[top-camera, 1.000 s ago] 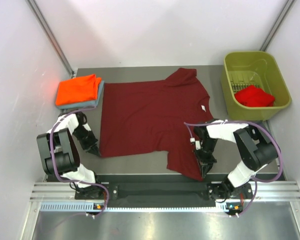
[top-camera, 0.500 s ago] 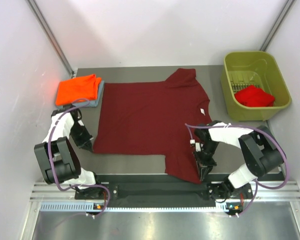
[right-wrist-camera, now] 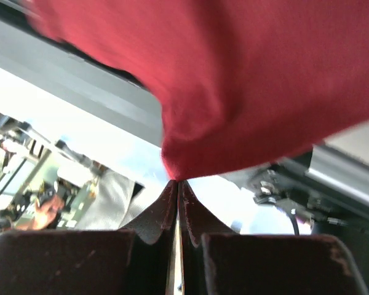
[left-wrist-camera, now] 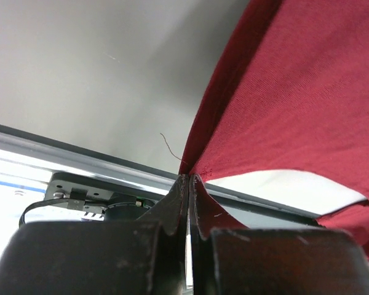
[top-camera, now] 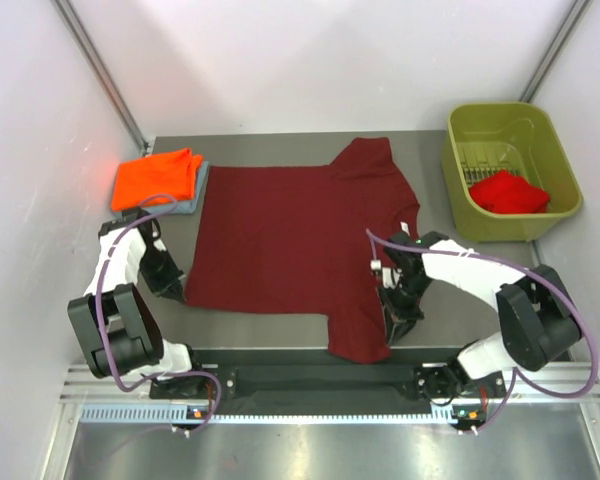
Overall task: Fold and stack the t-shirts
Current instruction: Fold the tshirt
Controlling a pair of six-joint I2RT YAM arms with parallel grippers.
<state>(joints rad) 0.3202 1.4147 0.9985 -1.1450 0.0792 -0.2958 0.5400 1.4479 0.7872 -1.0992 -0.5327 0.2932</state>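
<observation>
A dark maroon t-shirt lies spread flat across the table. My left gripper is shut on its near-left hem corner; in the left wrist view the maroon cloth runs taut out of the closed left gripper. My right gripper is shut on the edge of the near-right sleeve, and the cloth hangs from the pinched right gripper. A folded orange t-shirt lies on a folded grey-blue t-shirt at the far left. A red t-shirt sits crumpled in the bin.
The olive-green plastic bin stands at the far right of the table. White walls close in on both sides. The metal rail with both arm bases runs along the near edge.
The left gripper has pulled the hem corner outward to the left. The right gripper has shifted left and away from the near edge with the sleeve, and its elbow has swung right.
</observation>
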